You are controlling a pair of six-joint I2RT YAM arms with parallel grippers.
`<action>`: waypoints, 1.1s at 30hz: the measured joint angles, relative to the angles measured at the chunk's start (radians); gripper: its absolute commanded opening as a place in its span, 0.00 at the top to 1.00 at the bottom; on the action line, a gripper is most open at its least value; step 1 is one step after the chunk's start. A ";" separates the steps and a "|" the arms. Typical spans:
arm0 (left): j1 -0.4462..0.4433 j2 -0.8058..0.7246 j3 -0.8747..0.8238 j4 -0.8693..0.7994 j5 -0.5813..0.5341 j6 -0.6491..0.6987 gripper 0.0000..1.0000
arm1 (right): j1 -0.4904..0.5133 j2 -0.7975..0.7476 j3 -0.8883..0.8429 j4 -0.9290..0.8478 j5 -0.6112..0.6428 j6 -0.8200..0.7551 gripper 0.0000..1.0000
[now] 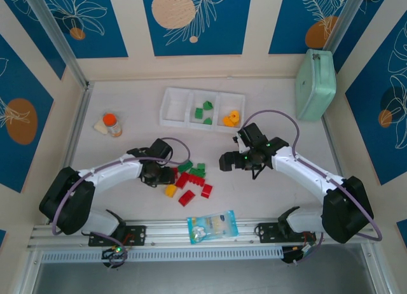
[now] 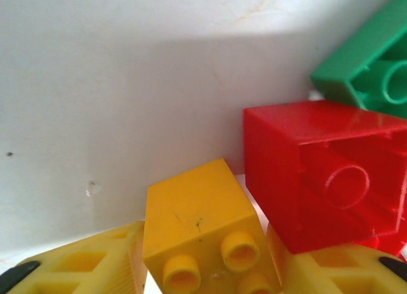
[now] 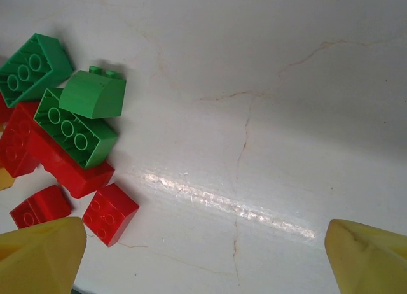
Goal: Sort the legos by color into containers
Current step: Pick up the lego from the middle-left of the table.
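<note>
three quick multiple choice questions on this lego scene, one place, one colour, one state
1. In the white three-compartment plastic tray, the small green plastic bricks lie in: A the left, B the middle, C the right compartment.
2. The bricks in its right compartment are: A red, B green, C yellow-orange.
3. The right gripper is: A open, B shut on a red brick, C shut on a bag.
Answers: B, green sits in the centre cell; C, yellow-orange pieces lie there; A, its fingers stand wide apart over bare table.

Overhead, close wrist cams; common legos (image 1: pixel 184 179)
</note>
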 measured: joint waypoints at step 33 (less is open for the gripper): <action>0.093 -0.097 -0.061 0.052 0.000 0.045 0.69 | 0.030 0.005 0.058 -0.058 0.098 -0.005 0.04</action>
